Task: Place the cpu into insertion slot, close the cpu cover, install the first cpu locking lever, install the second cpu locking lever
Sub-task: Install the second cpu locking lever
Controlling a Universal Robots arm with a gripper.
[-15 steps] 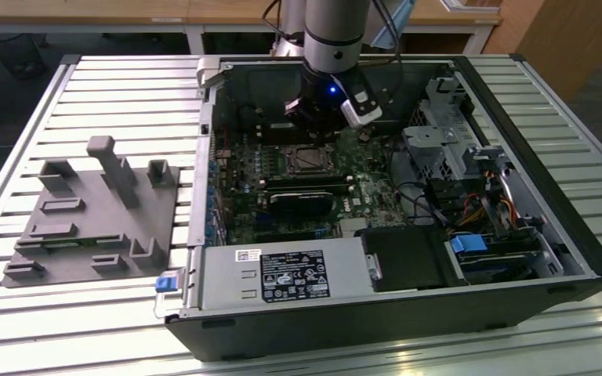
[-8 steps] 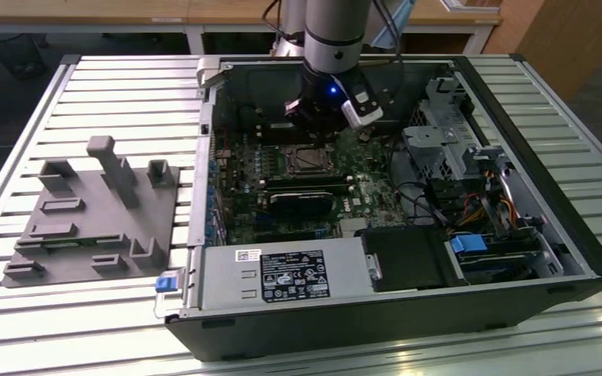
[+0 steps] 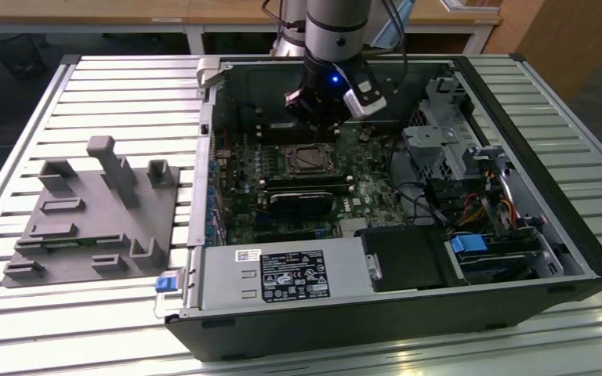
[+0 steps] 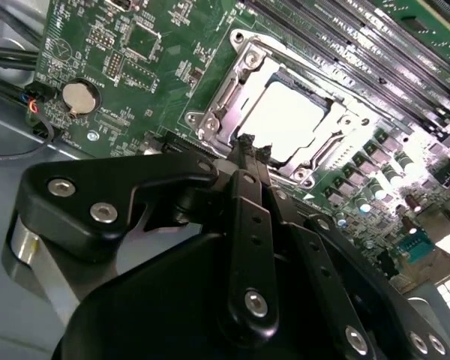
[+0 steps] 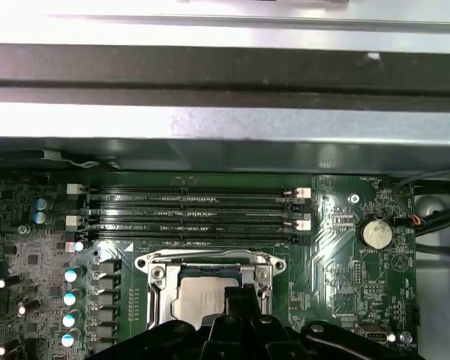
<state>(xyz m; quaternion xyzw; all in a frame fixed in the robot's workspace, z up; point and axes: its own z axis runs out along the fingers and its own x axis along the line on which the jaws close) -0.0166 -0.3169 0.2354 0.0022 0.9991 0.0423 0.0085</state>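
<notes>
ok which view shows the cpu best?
The second wrist view: the cpu shows nearly whole inside the silver cover, just past the gripper. In the first wrist view the gripper hides part of it. The exterior view shows it small and dark.

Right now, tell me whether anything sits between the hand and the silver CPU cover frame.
Nothing visible does. In the second wrist view the black hand has its tips right at the edge of the silver metal cover frame, which lies down around the pale square chip seated in the socket. No cable or part crosses the gap.
</notes>
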